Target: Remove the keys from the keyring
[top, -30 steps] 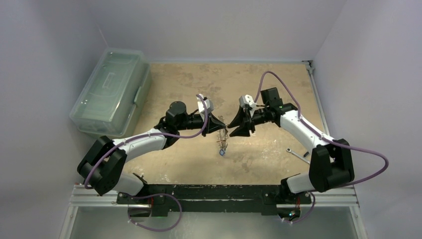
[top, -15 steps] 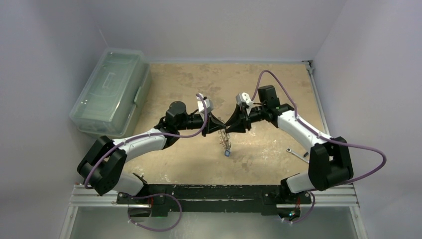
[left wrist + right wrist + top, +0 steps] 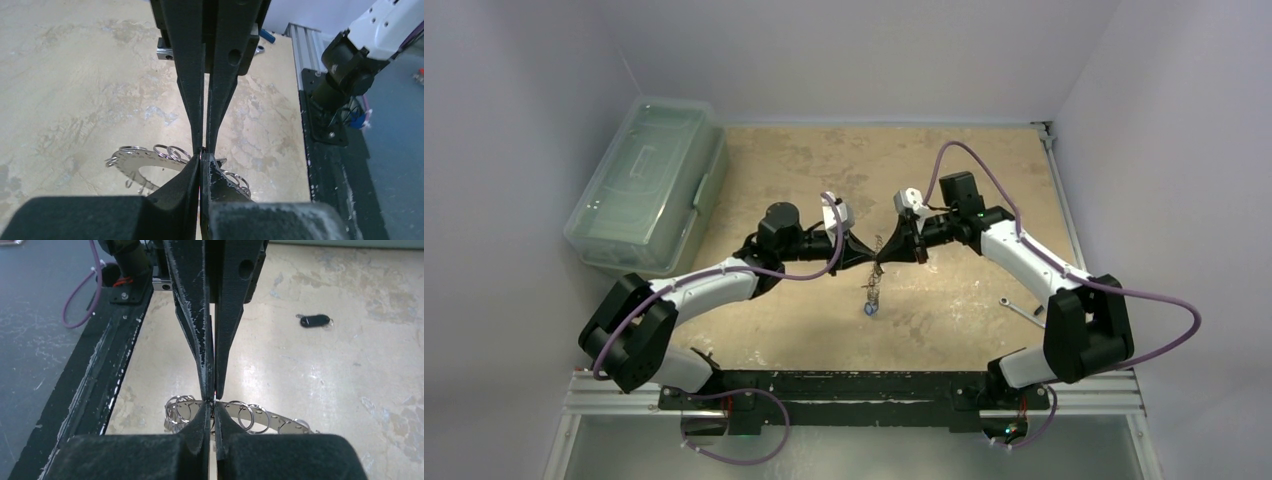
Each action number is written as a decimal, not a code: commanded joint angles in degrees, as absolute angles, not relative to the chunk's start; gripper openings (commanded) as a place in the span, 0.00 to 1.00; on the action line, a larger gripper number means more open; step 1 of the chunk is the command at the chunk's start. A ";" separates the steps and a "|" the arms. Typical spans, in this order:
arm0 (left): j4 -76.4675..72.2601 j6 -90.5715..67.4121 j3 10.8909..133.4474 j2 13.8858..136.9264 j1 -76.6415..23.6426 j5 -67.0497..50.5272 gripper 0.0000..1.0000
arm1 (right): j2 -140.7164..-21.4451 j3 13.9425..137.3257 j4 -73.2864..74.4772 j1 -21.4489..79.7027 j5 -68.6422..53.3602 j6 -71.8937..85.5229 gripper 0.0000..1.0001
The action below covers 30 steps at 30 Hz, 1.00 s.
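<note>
Left end effector (image 3: 869,256) and right end effector (image 3: 886,250) meet tip to tip, each pressed together on the keyring (image 3: 873,285), from 9 and 3 o'clock. The keyring hangs above the mid-surface (image 3: 804,160), and its keys (image 3: 870,308) dangle at 6 o'clock.

keyring (image 3: 144,161): silvery perforated band, aloft | keys (image 3: 872,295): dangling beneath, one blue
</note>
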State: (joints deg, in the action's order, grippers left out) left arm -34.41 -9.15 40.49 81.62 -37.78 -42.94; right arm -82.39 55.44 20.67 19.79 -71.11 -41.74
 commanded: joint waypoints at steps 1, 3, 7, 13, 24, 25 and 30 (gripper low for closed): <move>-22.48 9.56 44.76 79.16 -37.19 -48.51 0.04 | -81.52 60.70 29.10 20.03 -65.36 -46.18 0.00; -12.30 19.52 47.19 79.10 -37.23 -48.29 0.18 | -81.34 62.21 31.13 20.25 -63.40 -46.08 0.00; -0.62 30.84 51.50 79.52 -37.18 -46.00 0.38 | -81.51 64.05 34.06 22.07 -59.03 -45.46 0.00; 3.16 32.77 54.54 80.98 -37.39 -45.99 0.38 | -82.08 65.64 36.85 24.77 -56.16 -45.37 0.00; 1.85 31.40 57.21 83.39 -39.15 -47.07 0.30 | -82.71 67.85 37.78 26.99 -54.39 -44.02 0.00; 2.02 31.38 57.34 83.52 -39.23 -47.26 0.30 | -82.78 67.81 37.64 27.05 -54.03 -43.80 0.00; 4.09 31.86 58.35 83.84 -39.68 -47.39 0.28 | -82.79 67.43 37.32 27.52 -52.43 -43.36 0.00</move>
